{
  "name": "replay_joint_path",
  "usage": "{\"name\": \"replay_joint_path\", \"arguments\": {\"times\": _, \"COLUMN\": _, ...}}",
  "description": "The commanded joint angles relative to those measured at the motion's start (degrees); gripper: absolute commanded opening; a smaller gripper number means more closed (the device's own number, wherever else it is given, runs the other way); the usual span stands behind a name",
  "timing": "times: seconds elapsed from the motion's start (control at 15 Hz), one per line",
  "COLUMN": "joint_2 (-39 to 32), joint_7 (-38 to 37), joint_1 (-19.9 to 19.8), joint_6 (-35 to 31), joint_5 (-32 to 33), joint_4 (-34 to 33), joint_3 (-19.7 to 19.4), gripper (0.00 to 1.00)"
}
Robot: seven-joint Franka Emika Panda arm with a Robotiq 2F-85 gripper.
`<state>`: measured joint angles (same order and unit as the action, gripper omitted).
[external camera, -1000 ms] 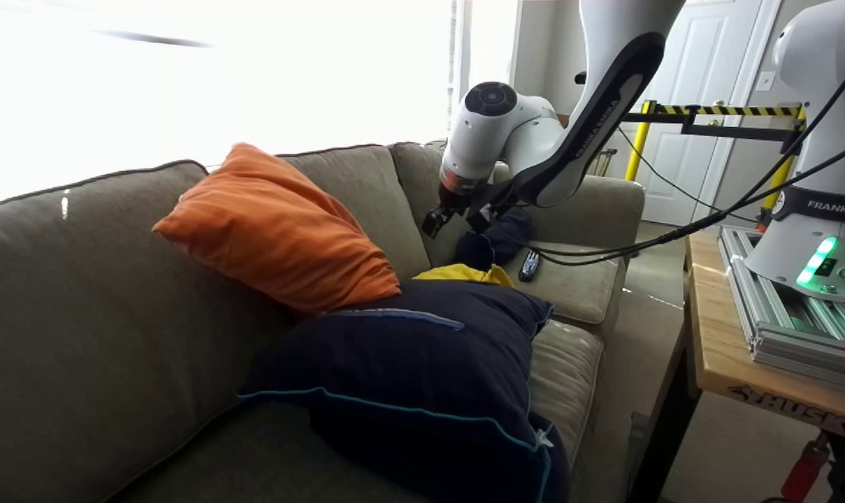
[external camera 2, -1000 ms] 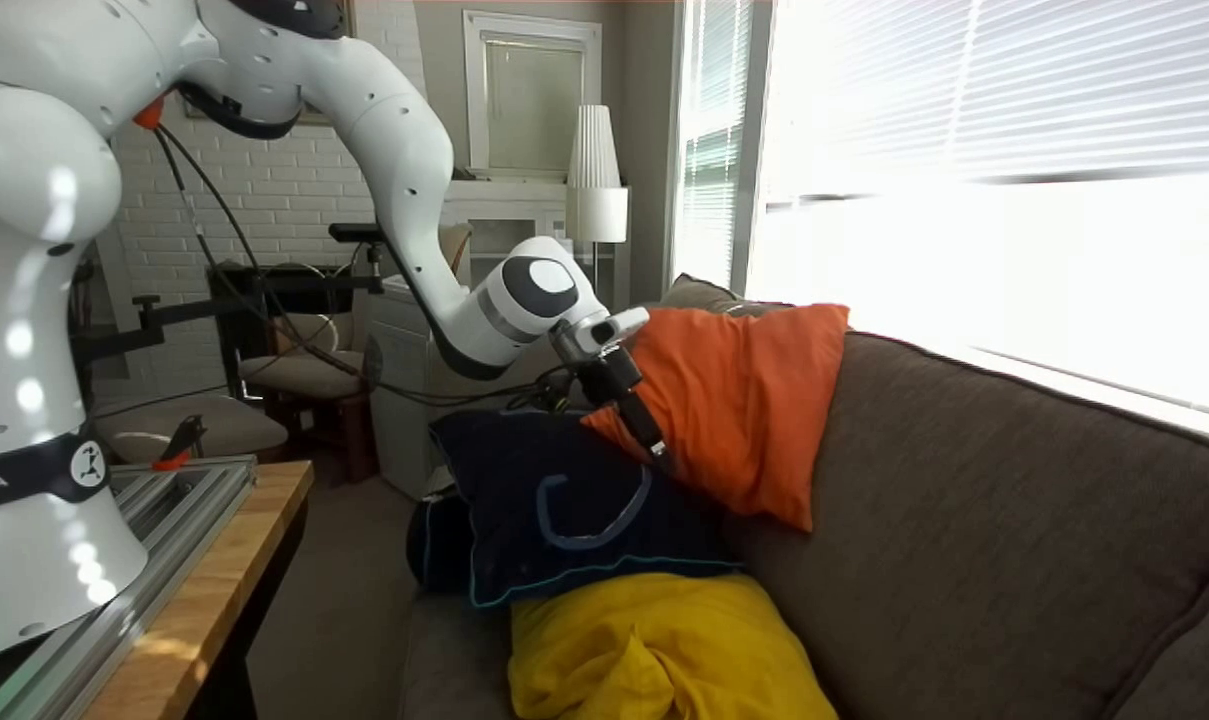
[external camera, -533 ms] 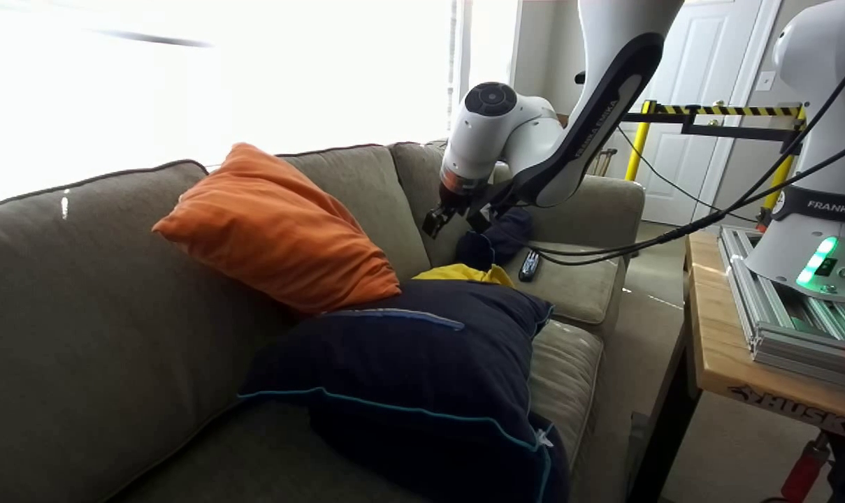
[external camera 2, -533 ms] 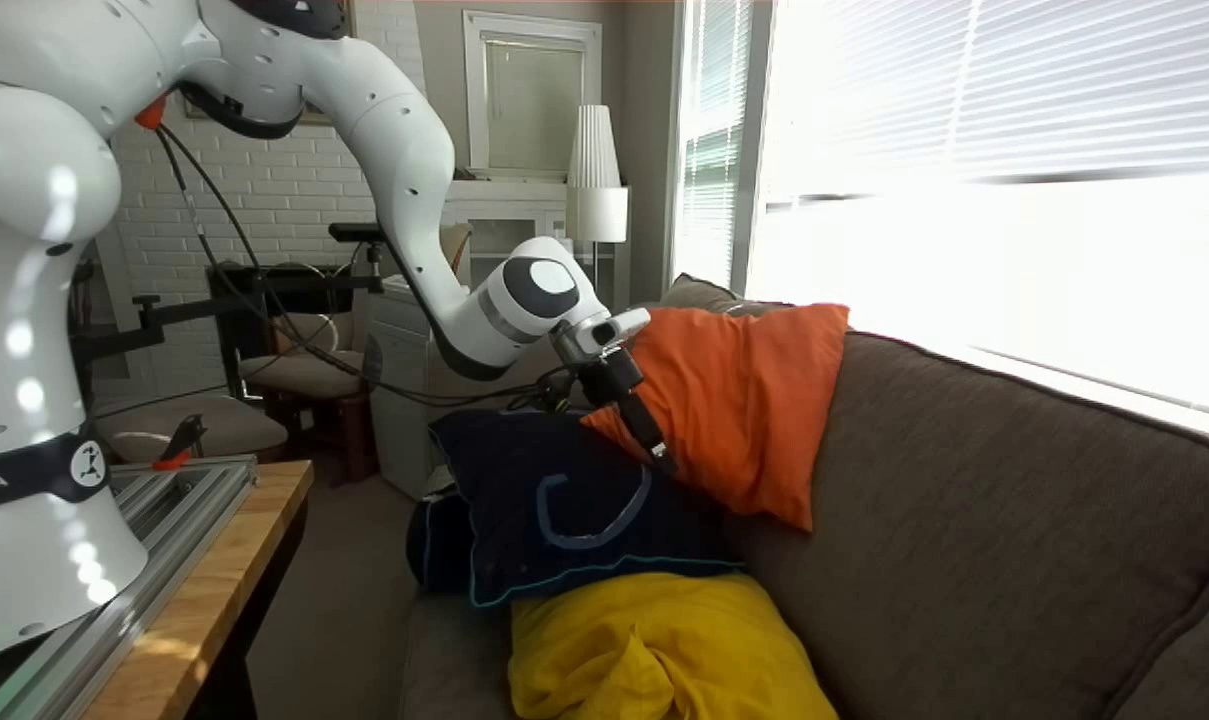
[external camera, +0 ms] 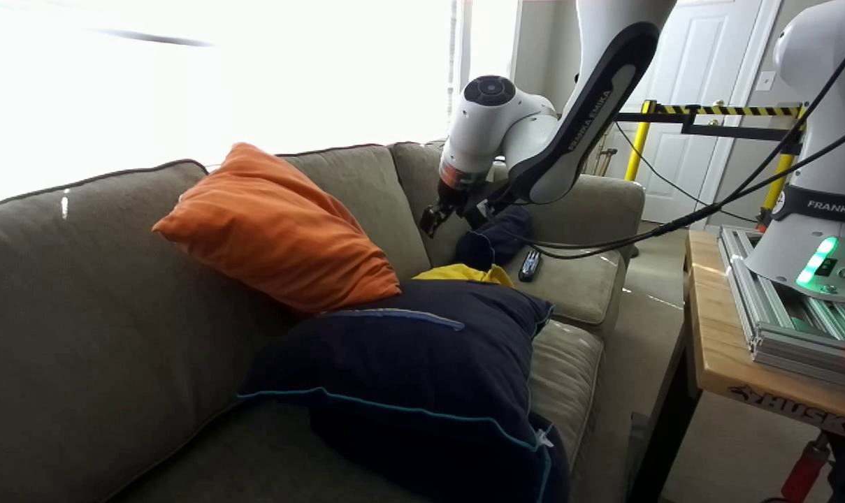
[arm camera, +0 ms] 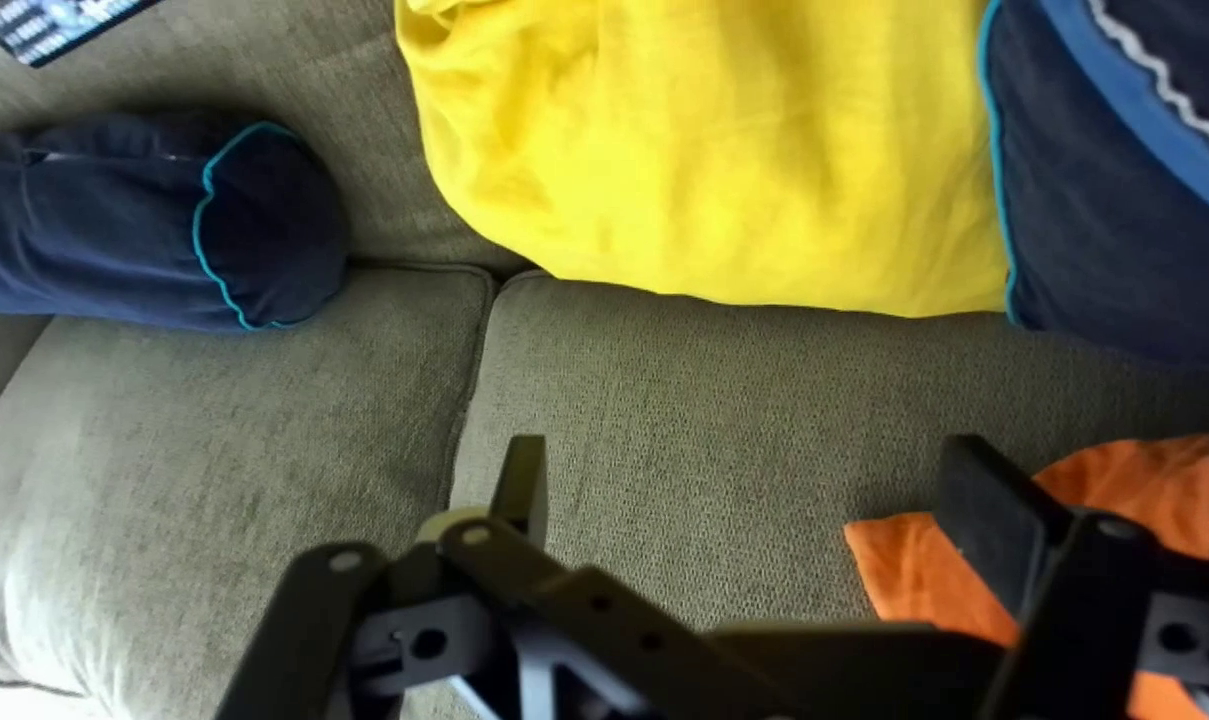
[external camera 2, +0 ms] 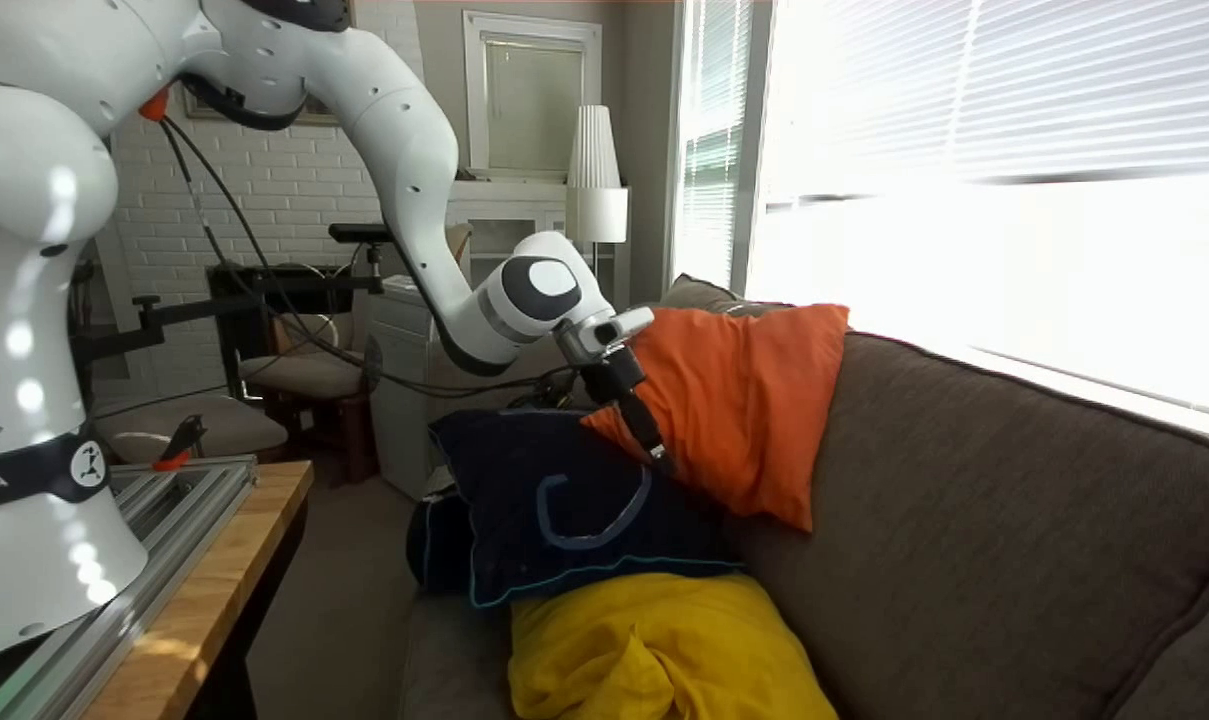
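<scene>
Near jaws, orange cushion (external camera: 280, 237), prob. untouched: corner (wrist view), bulk (both ext.)

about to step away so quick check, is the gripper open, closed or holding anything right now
Gripper: open, jaws spread wide apart, with nothing held between them.

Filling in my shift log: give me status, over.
Black two-fingered metal hand open, empty. Square orange cloth cushion nearby, ungripped. No visible obstruction between them.

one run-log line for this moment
gripper: open, empty, over sofa | orange pillow: against backrest | yellow pillow, remote: on seat
</scene>
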<state>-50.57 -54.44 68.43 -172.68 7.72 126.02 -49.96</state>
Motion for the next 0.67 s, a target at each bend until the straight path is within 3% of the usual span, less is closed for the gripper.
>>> {"name": "replay_joint_path", "arguments": {"times": 0.0, "joint_2": 12.1, "joint_7": 9.4, "joint_1": -8.4, "joint_6": -2.0, "joint_5": -3.6, "joint_4": 2.7, "joint_3": 4.5, "gripper": 1.00}}
{"name": "replay_joint_path", "arguments": {"times": 0.27, "joint_2": 22.2, "joint_7": 19.0, "joint_1": -20.1, "joint_6": -4.2, "joint_5": -4.3, "joint_4": 5.1, "joint_3": 12.5, "gripper": 1.00}}
{"name": "replay_joint_path", "arguments": {"times": 0.53, "joint_2": 30.4, "joint_7": 28.9, "joint_1": -37.2, "joint_6": -4.5, "joint_5": -7.2, "joint_4": 8.5, "joint_3": 28.8, "gripper": 1.00}}
{"name": "replay_joint_path", "arguments": {"times": 0.6, "joint_2": 31.2, "joint_7": 33.1, "joint_1": -40.6, "joint_6": -4.6, "joint_5": -11.4, "joint_4": 9.9, "joint_3": 33.1, "gripper": 1.00}}
